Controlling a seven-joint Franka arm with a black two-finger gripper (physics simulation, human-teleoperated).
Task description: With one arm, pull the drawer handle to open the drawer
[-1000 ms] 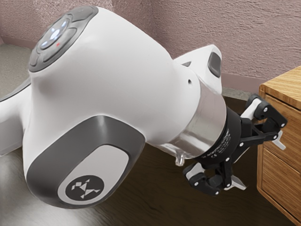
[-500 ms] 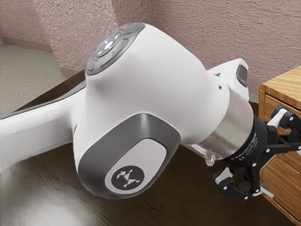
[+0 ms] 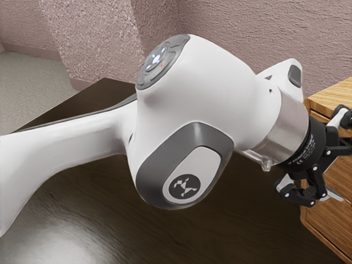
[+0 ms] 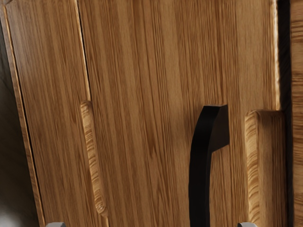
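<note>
A light wooden cabinet (image 3: 329, 102) stands at the exterior view's right edge. My black gripper (image 3: 341, 162) is right up against its drawer fronts, open, with one finger high and the other low. In the wrist view the wooden drawer front (image 4: 151, 71) is very close. A curved black handle (image 4: 204, 161) runs along it, lying between my two grey fingertips (image 4: 56, 224) and nearer to one of them. Nothing is gripped.
The cabinet rests on a dark wooden table (image 3: 110, 214). My bulky white arm (image 3: 187, 126) spans the middle of the exterior view. Two raised wooden strips (image 4: 92, 161) (image 4: 262, 165) flank the black handle. A pink wall (image 3: 247, 27) stands behind.
My arm has swung toward the exterior view's right. The gripper, still open, went from a short way off the cabinet to right against the drawer front.
</note>
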